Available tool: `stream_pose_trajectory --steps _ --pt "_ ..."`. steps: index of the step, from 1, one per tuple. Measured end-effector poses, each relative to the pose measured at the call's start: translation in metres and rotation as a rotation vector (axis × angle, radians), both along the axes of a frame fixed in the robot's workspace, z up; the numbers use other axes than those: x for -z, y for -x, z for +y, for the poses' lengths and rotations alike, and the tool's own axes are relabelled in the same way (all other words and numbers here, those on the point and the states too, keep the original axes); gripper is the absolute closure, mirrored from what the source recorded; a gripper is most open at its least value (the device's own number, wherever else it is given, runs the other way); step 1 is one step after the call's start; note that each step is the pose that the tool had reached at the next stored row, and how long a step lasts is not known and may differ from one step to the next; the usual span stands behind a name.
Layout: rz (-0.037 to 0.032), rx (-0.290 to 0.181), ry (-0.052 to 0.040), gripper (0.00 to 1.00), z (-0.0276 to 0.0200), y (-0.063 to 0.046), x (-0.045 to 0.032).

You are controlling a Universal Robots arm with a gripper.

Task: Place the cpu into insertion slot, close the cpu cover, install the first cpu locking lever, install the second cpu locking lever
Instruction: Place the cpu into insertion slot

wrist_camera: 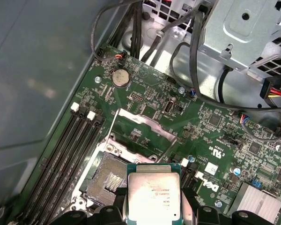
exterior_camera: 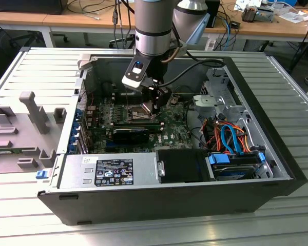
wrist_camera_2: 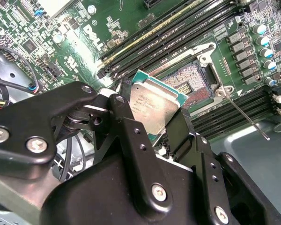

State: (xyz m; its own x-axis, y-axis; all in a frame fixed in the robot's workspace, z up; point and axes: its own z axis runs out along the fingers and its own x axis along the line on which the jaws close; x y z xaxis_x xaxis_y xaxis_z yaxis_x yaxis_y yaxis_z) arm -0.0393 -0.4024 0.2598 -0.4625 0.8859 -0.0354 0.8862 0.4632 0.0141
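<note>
My gripper (wrist_camera_2: 154, 123) is shut on the cpu (wrist_camera_2: 155, 108), a small square chip with a silver top and green edge, held by two opposite sides between black fingers (wrist_camera_2: 126, 122). The chip hangs tilted just above and beside the insertion slot (wrist_camera_2: 189, 80), whose dark pin field lies uncovered. In the first wrist view the cpu (wrist_camera: 153, 194) overlaps one edge of the insertion slot (wrist_camera: 107, 180). The cpu cover (wrist_camera: 147, 123) is flipped open past the slot, green board showing through its window. A thin locking lever (wrist_camera_2: 246, 117) stands raised. In the exterior view the gripper (exterior_camera: 156, 105) is down inside the computer case.
Long black memory slots (wrist_camera: 70, 154) run beside the socket. A metal drive cage (wrist_camera: 243, 28) with black cables (wrist_camera: 192, 56) rises close by. The case (exterior_camera: 277, 169) walls in the motherboard, with a power supply (exterior_camera: 108, 171) at its front and a grey fixture (exterior_camera: 31, 123) outside.
</note>
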Motion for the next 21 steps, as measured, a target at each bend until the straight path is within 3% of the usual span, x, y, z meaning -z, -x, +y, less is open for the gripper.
stream_pose_trajectory --steps 21 --pt "0.0 0.036 0.0001 0.46 0.0 0.0 0.0"
